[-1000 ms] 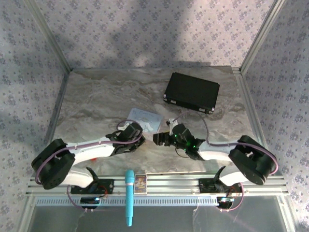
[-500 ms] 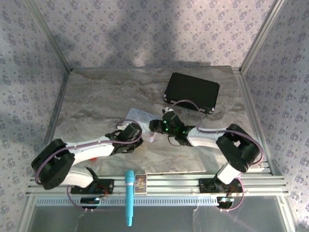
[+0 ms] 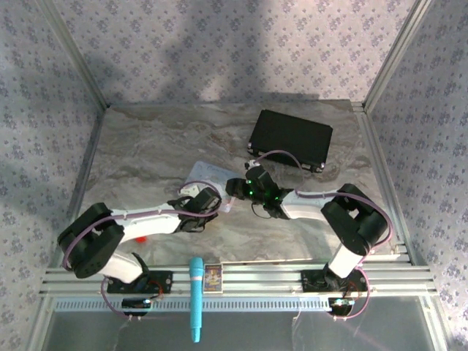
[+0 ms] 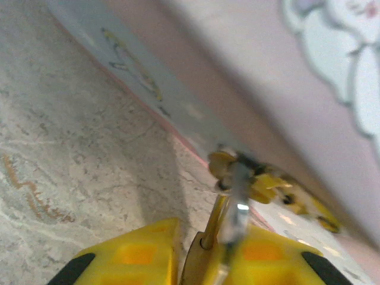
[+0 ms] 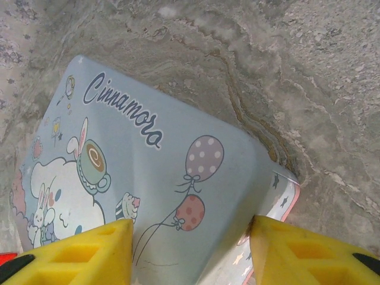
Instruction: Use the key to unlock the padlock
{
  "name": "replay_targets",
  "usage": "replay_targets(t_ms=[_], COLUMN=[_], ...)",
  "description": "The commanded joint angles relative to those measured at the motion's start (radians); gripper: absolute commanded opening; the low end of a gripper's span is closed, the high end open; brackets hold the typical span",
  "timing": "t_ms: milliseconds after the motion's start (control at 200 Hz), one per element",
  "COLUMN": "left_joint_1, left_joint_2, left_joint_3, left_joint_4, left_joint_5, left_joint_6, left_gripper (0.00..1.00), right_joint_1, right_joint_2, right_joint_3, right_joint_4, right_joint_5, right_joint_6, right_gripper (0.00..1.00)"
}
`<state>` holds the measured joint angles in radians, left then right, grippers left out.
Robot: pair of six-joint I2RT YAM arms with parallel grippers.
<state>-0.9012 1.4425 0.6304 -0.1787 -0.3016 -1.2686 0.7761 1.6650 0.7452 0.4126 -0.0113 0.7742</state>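
Observation:
The tiny brass padlock [image 4: 202,261] stands between my left gripper's [image 4: 205,261] yellow fingers [image 4: 133,252], which are partly open around its body. Its shackle [image 4: 221,217] points away from me to a blurred silvery key [image 4: 238,199] and yellow-capped pieces [image 4: 267,185] resting against the side of the pale blue tin [image 4: 178,101]. In the top view the left gripper [image 3: 218,206] sits at the tin's [image 3: 212,174] near edge. My right gripper [image 3: 232,189] is low over the tin's [image 5: 148,178] right corner and open. One finger [image 5: 89,252] is over the lid, the other [image 5: 297,249] is at its rim.
A black case [image 3: 290,139] lies at the back right. A small red block [image 3: 140,238] sits beside the left arm. A teal stick [image 3: 196,296] and a small card box [image 3: 212,276] lie on the front rail. Patterned walls enclose the marble table [image 3: 146,146].
My right gripper moved away from me to the tin's corner and narrowed its jaws. The left arm shifted right, uncovering the red block, with the padlock still between its fingers.

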Motion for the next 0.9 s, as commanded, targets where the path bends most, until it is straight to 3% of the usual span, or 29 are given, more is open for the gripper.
replay_targets(t_ms=[0,340,510,570,665,895], left_joint_1=[-0.009,0.001,-0.043,-0.072,-0.119,-0.174], left_joint_2=[0.028,0.061,0.155,0.191,0.233,0.29], left_joint_3=[0.026,0.124,0.151,0.204,0.272,0.341], left_joint_4=[-0.064,-0.412,-0.386,-0.431,-0.483,-0.577], left_joint_5=[-0.056,-0.201,-0.204,-0.24,-0.291,-0.331], left_joint_6=[0.016,0.183,0.211,0.194,0.175,0.134], left_gripper=[0.18,0.14,0.21,0.29,0.33,0.33], right_joint_1=[-0.014,-0.03,-0.035,-0.035,-0.035,-0.038], right_joint_2=[0.051,0.047,0.065,0.07,0.073,0.079], right_joint_3=[-0.029,-0.022,-0.02,-0.02,-0.024,-0.035], right_joint_4=[-0.132,-0.168,-0.155,-0.153,-0.152,-0.142], right_joint_5=[0.003,-0.001,-0.016,-0.021,-0.019,-0.019], right_joint_6=[0.001,-0.025,-0.022,-0.021,-0.019,-0.013], right_gripper=[0.5,0.45,0.44,0.44,0.44,0.44])
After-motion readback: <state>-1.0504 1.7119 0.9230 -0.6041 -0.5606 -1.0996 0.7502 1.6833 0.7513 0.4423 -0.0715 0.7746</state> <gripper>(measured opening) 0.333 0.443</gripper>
